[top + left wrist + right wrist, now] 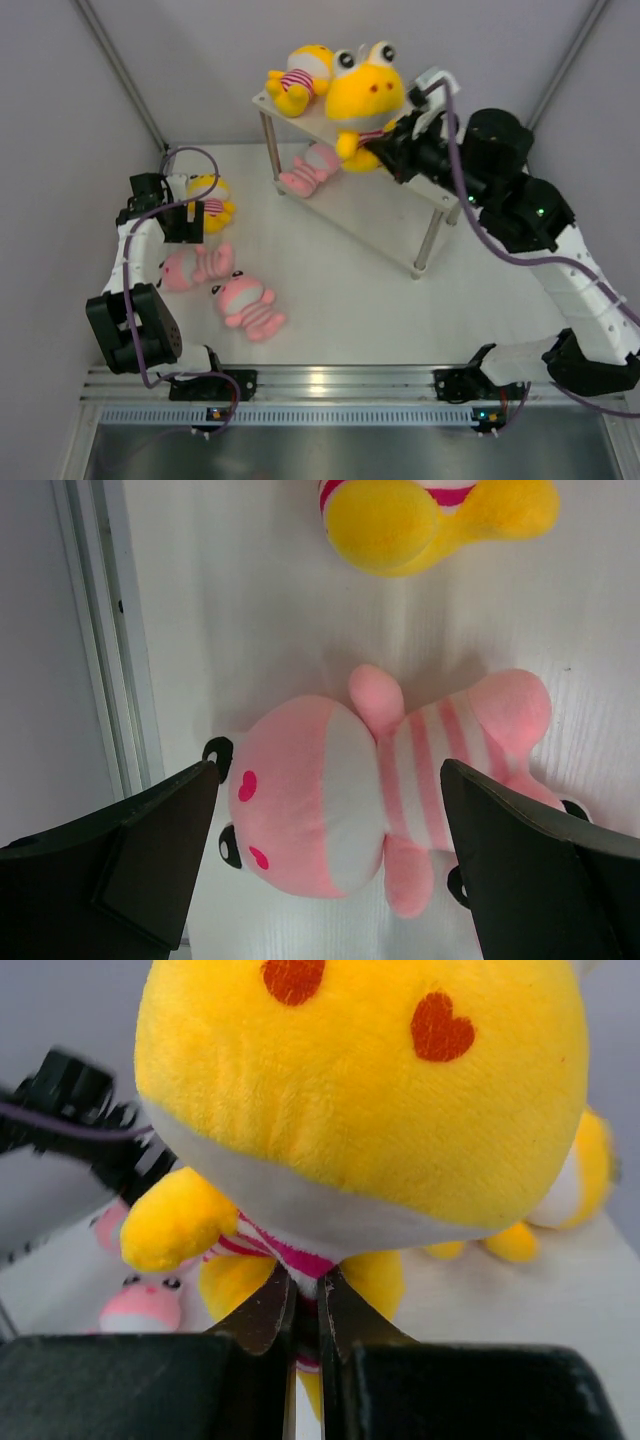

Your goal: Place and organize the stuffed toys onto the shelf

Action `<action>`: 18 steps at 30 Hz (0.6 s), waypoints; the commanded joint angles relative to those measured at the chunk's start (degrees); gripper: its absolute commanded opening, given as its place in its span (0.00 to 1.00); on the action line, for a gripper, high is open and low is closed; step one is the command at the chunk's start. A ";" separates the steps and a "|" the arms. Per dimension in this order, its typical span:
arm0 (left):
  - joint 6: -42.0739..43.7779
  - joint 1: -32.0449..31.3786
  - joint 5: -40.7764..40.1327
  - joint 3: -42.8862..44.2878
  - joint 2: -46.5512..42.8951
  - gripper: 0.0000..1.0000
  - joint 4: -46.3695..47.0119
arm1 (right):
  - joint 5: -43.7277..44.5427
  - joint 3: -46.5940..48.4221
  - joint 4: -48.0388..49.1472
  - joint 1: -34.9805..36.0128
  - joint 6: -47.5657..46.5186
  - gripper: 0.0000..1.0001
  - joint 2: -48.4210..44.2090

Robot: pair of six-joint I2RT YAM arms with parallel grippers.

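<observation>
Your right hand (385, 148) is clamped on the striped body of a yellow stuffed toy (366, 92), holding it upright at the top board of the shelf (392, 190). A second yellow toy (300, 75) lies at that board's far left end, and a pink toy (312, 168) lies beneath the board. Near the left edge of the table (400, 300), your left hand (186, 222) sits just beside a third yellow toy (210, 200). A second pink toy (190, 268) and a third pink toy (248, 303) lie nearer the near edge.
</observation>
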 commanded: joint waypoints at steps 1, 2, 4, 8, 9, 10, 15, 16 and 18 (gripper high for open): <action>1.08 -0.08 -0.43 1.12 -1.68 0.99 0.03 | 7.65 1.26 1.51 -10.14 11.20 0.00 -2.08; 1.00 -0.17 -0.43 1.04 -1.51 0.99 0.03 | 8.70 0.56 1.34 -12.36 14.09 0.00 -2.96; 0.99 -0.08 -0.34 1.04 -1.33 0.99 0.03 | 8.97 -2.78 2.21 -17.01 16.04 0.00 -3.93; 0.99 -0.08 -0.16 1.30 -0.98 0.99 0.03 | 8.45 -7.79 3.71 -21.87 21.58 0.00 -5.34; 0.91 -0.08 -0.08 1.39 -0.98 0.99 0.03 | 7.66 -9.19 3.97 -22.48 22.20 0.00 -5.25; 0.99 -0.17 -0.08 1.30 -1.07 0.99 0.03 | 6.96 -9.82 4.23 -23.54 23.16 0.01 -5.25; 1.17 -0.08 -0.60 1.04 -1.33 0.99 -0.05 | 5.28 -11.23 2.39 -24.95 24.49 0.23 -4.19; 1.26 -0.08 -0.60 0.86 -1.42 0.99 -0.05 | 5.28 -11.49 2.83 -25.56 24.66 0.32 -4.46; 1.43 -0.08 -0.78 0.95 -1.33 0.99 0.03 | 4.93 -12.19 3.71 -26.27 24.58 0.51 -5.60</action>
